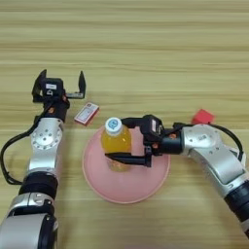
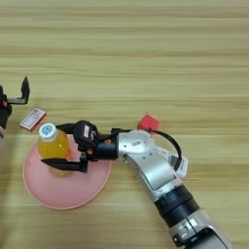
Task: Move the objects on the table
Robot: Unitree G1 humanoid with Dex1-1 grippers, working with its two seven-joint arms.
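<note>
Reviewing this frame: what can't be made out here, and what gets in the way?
- Whether the right gripper actually presses the orange bottle: its black fingers flank it over the pink plate, but contact is too small to tell.
- Print on the red-and-white box: too small, both views.
- Red object: partly behind the right arm.
- Left gripper: cut by the right eye view's edge.
</note>
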